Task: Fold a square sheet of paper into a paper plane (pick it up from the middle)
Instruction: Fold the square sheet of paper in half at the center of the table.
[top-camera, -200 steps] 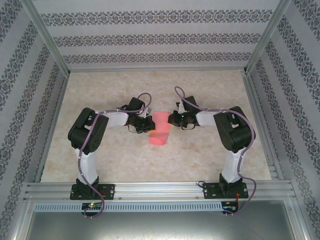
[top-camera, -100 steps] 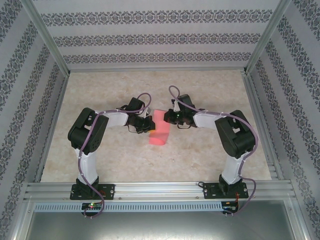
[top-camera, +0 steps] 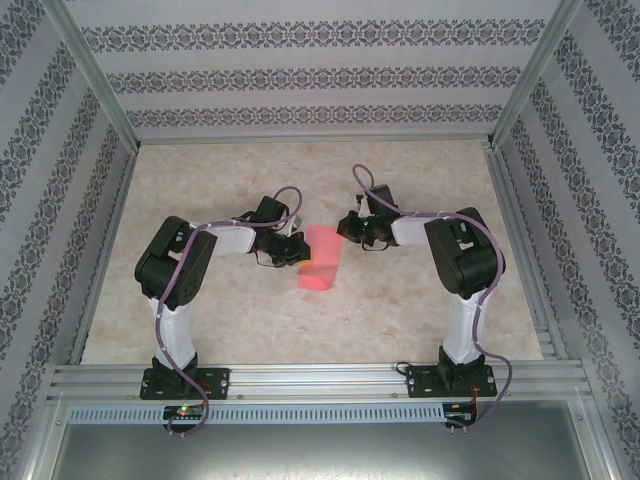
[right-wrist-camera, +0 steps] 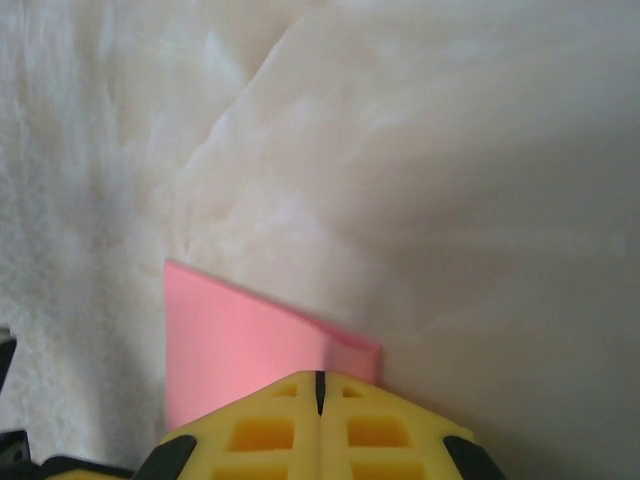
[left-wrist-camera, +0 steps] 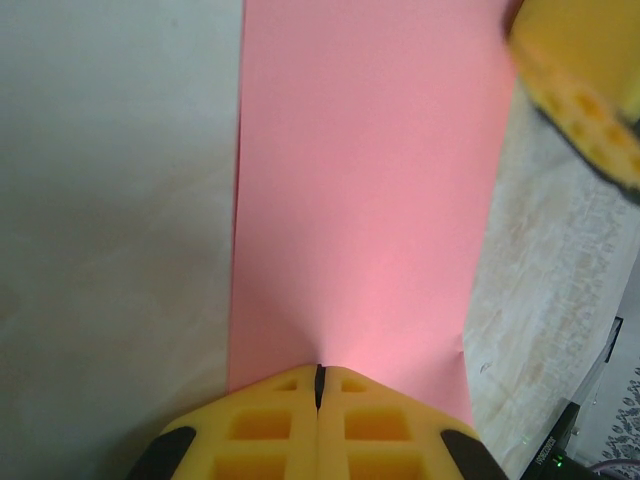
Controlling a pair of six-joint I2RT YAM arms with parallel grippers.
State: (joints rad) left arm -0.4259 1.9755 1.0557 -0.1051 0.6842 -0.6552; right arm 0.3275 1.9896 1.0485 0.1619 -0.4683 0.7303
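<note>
The salmon-pink sheet of paper lies mid-table, folded into a narrow strip that runs toward me. My left gripper is shut on its left long edge. In the left wrist view the paper puckers into the closed tips of the left gripper. My right gripper is shut, with its tips at the strip's far right corner. In the right wrist view the paper's corner sits just past the closed right gripper. I cannot tell whether it pinches the corner. One of the right gripper's yellow fingers shows blurred over that corner.
The marbled table top is ringed by aluminium rails and patterned walls. Both arms bend inward toward the centre, their elbows out near the sides.
The right gripper swung up along the strip's right side to its far corner, then drew slightly right. The left gripper and the paper stayed nearly still.
</note>
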